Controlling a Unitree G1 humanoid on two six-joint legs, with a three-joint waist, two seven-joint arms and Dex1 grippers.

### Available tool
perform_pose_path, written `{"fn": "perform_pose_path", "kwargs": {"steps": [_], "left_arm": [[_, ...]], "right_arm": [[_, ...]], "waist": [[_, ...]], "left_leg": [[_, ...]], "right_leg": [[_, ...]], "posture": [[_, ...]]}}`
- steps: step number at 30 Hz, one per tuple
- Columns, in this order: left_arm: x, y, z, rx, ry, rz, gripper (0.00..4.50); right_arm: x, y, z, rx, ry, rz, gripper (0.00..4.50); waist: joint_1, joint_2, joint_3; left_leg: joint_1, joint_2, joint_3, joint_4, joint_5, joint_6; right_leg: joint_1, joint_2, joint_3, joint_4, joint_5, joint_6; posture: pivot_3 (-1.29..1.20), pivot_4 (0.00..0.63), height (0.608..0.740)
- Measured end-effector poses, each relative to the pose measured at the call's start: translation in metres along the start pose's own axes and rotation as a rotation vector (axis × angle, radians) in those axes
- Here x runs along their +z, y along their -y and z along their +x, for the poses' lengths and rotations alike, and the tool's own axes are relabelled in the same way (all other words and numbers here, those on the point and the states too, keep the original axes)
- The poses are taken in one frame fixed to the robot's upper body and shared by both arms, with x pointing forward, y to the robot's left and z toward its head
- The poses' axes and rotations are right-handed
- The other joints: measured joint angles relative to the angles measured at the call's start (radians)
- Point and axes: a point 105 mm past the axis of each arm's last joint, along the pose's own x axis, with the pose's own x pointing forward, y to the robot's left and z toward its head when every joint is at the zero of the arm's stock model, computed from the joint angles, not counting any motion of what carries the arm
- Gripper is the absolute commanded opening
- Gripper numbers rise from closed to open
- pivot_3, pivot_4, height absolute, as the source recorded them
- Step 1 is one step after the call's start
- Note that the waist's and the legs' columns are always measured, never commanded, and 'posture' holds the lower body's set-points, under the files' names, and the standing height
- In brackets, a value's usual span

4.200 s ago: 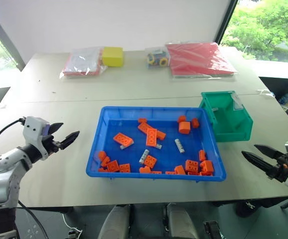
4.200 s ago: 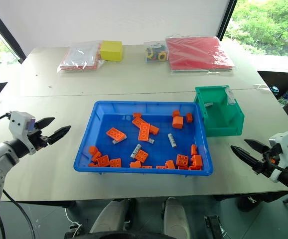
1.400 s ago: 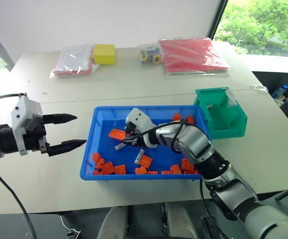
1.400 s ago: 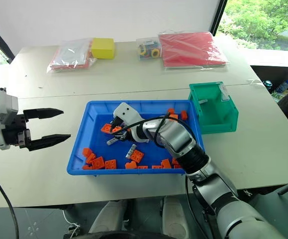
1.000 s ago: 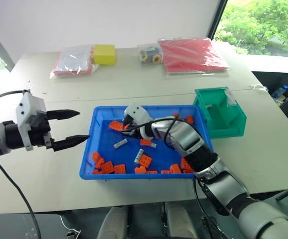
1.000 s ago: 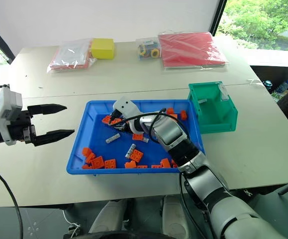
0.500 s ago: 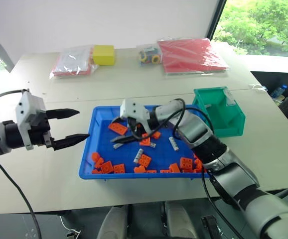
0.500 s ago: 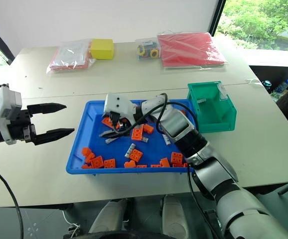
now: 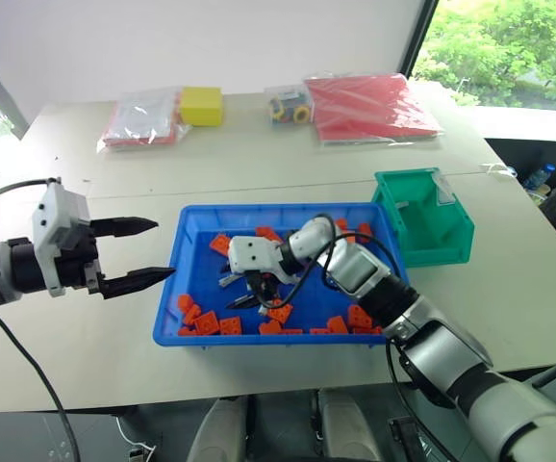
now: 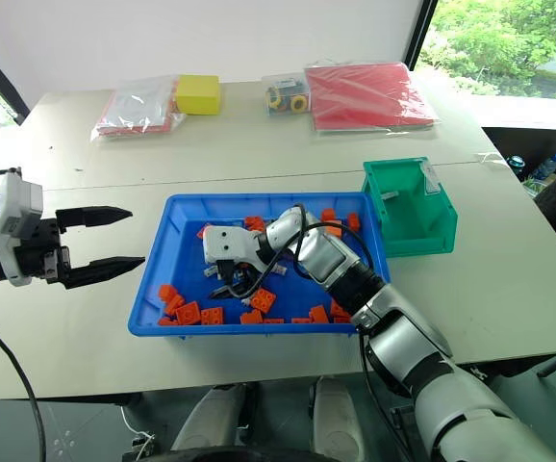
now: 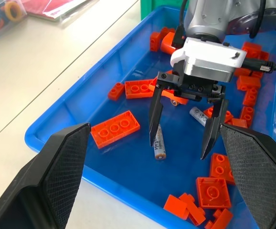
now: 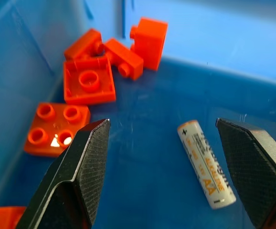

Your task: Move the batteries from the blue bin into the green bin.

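While head view hides it, left wrist shows right hand (image 11: 183, 136) spread open, straddling battery (image 11: 159, 141) in blue bin (image 11: 71, 102).

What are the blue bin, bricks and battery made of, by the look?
Blue bin: glossy moulded plastic, its floor shows reflections.
Bricks: hard orange plastic with moulded studs, slightly shiny.
Battery: likely a metal cell in a printed white wrap with an orange end; the casing under the label can't be seen.
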Motion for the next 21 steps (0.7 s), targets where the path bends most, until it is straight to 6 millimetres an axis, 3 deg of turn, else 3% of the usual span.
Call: {"fn": "perform_pose_path", "kwargs": {"steps": [2, 7, 11, 14, 16, 18, 21], "left_arm": [[0.001, 0.0, 0.0, 0.0, 0.002, 0.004, 4.5], [0.004, 0.002, 0.001, -0.007, 0.012, 0.007, 4.5], [0.011, 0.007, 0.005, -0.033, 0.031, 0.018, 4.5], [0.012, 0.008, 0.008, -0.041, 0.048, 0.003, 4.5], [0.012, 0.009, 0.011, -0.047, 0.065, -0.007, 4.5], [0.009, 0.011, 0.017, -0.053, 0.082, -0.027, 4.5], [0.006, 0.01, 0.022, -0.029, 0.117, -0.055, 4.5]], "right_arm": [[-0.005, 0.0, 0.002, -0.002, -0.014, 0.006, 2.73], [-0.011, -0.001, 0.003, -0.006, -0.029, 0.015, 0.2], [-0.011, -0.004, -0.003, -0.026, -0.03, 0.014, 0.09], [-0.001, -0.001, -0.022, -0.104, 0.018, 0.092, 0.09], [0.017, 0.01, -0.049, -0.216, 0.083, 0.144, 0.09], [0.035, 0.024, -0.089, -0.384, 0.154, 0.188, 0.09], [0.03, 0.039, -0.147, -0.64, 0.166, 0.3, 0.09]], "waist": [[-0.001, 0.0, 0.0], [0.0, 0.0, 0.0], [0.002, 0.0, 0.0], [0.005, 0.0, 0.0], [0.006, 0.0, 0.0], [0.008, -0.001, 0.0], [0.011, -0.001, 0.0]], "left_leg": [[0.0, 0.0, 0.0, 0.0, 0.0, 0.0], [0.001, 0.0, 0.0, 0.0, 0.0, 0.0], [0.001, 0.0, 0.0, 0.0, 0.0, 0.0], [0.001, 0.0, 0.0, 0.0, 0.0, 0.0], [0.001, 0.0, 0.0, 0.0, 0.0, 0.0], [0.001, 0.0, -0.001, 0.0, 0.0, 0.0], [0.001, -0.001, 0.0, 0.0, 0.0, 0.0]], "right_leg": [[0.0, 0.0, 0.0, 0.0, 0.0, 0.0], [0.001, 0.0, 0.0, 0.0, 0.0, 0.0], [0.001, 0.0, 0.0, 0.0, 0.0, 0.0], [0.001, 0.0, 0.0, 0.0, 0.0, 0.0], [0.001, -0.001, 0.0, 0.0, 0.0, 0.0], [0.001, -0.001, 0.0, 0.0, 0.0, 0.0], [0.002, -0.002, 0.0, 0.0, 0.0, 0.0]], "posture": [[0.0, 0.15, 0.735], [0.0, 0.15, 0.735], [0.0, 0.15, 0.735], [0.0, 0.15, 0.735], [0.0, 0.15, 0.735], [0.0, 0.15, 0.735], [0.0, 0.15, 0.735]]}}
